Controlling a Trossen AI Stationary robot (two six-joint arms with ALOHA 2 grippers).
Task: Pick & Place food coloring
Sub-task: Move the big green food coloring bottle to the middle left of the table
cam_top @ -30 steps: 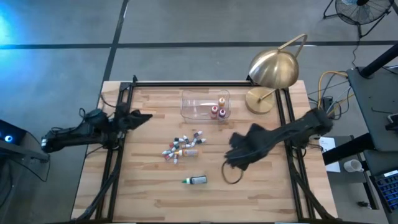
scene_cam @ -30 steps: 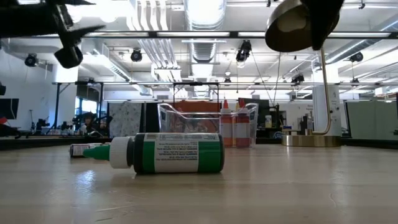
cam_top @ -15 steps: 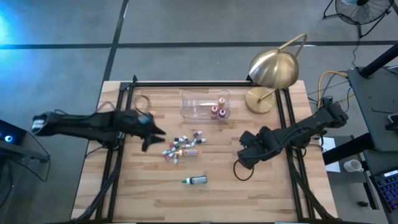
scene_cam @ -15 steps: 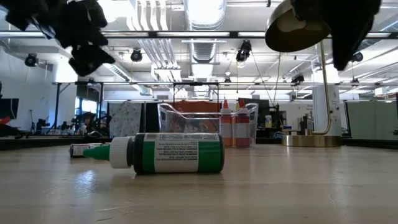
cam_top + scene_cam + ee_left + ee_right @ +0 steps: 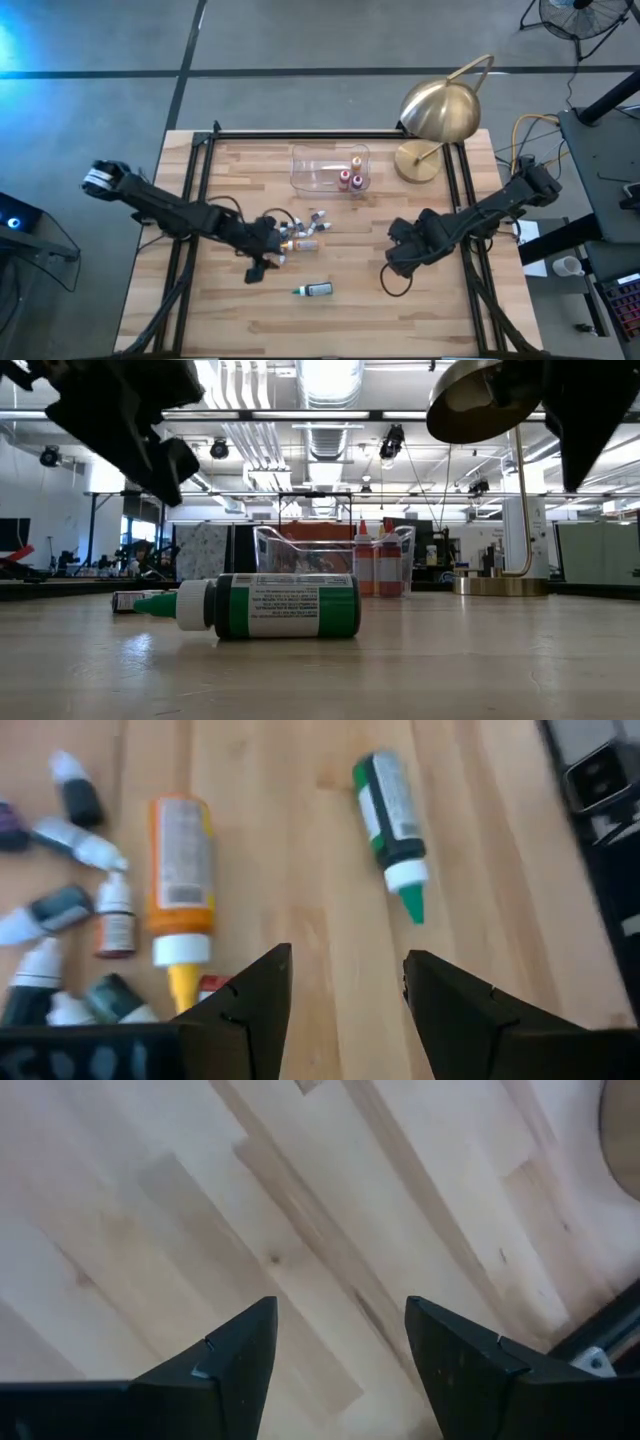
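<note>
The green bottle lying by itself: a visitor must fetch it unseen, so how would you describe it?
On the wooden table, look on the side of the heap of tiny bottles away from the clear tub. The green bottle lies there on its side, apart from the rest, with a white collar and green tip.

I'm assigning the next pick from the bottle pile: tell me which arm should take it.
Left. The left gripper hovers at the pile of food coloring bottles, fingers open, with bottles right ahead in its wrist view. The right gripper sits farther away over bare table.
</note>
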